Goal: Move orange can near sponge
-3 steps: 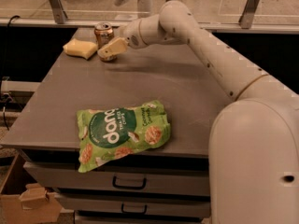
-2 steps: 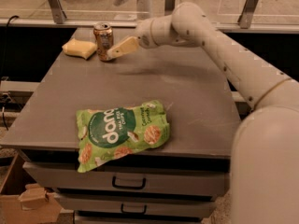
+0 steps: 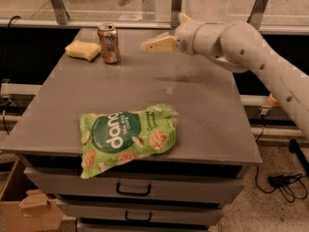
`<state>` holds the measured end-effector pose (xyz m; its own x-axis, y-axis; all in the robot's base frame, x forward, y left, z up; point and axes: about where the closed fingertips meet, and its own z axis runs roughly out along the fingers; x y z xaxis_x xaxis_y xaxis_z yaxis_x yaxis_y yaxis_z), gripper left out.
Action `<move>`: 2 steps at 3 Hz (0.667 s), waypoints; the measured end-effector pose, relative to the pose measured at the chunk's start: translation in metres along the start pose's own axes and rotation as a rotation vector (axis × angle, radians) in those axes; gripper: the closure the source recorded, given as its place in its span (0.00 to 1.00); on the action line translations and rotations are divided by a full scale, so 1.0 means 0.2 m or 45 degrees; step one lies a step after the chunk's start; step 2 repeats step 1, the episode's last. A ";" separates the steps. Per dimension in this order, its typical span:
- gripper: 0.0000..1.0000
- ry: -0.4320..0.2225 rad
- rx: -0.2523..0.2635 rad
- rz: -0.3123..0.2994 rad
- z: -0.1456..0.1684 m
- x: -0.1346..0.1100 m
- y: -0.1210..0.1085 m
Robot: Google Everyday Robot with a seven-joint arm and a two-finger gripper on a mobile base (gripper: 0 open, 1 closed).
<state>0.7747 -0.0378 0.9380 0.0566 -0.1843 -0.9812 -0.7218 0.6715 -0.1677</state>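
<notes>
Standing upright at the far left of the grey flat worktop (image 3: 193,105), the small orange-copper metal drink can with a silver pull-tab top (image 3: 109,43) sits just right of the pale-yellow soft sponge block (image 3: 83,50); contact between them cannot be told, but the placement looks done. Pincer (image 3: 157,44) on the white arm hovers to the right of the can, apart from it and carrying nothing; wide or narrow: wide open. Judgement: the can is likely light, thin-walled, smooth and tippy, so any regrasp belongs mid-body across the diameter with a gentle squeeze; the crinkly green snack bag (image 3: 128,134) near the front edge is uninvolved.
</notes>
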 end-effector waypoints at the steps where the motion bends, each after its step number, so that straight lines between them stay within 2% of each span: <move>1: 0.00 -0.070 0.074 -0.052 -0.15 -0.11 -0.08; 2: 0.00 -0.070 0.074 -0.052 -0.15 -0.11 -0.08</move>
